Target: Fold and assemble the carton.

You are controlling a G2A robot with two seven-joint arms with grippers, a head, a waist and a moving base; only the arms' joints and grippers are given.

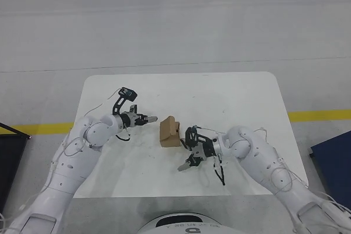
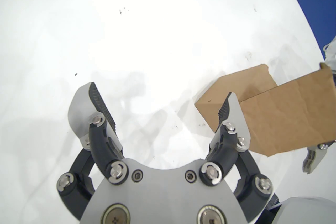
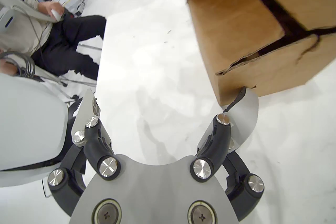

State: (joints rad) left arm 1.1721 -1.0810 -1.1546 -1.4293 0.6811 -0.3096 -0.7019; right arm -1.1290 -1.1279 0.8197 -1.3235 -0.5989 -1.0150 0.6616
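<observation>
Near the middle of a white, round-cornered table [image 1: 234, 99], a small brown cardboard carton [image 1: 168, 131] is seen, partly folded, with one panel standing open on its far side. Just left of it, the left gripper [image 1: 147, 119] is held with its fingers spread wide and nothing between them. Just right of the carton, the right gripper [image 1: 186, 151] is likewise spread wide and empty. One of its fingertips [image 3: 249, 109] is set against a corner of the carton, where dark gaps are shown between the folded end flaps.
</observation>
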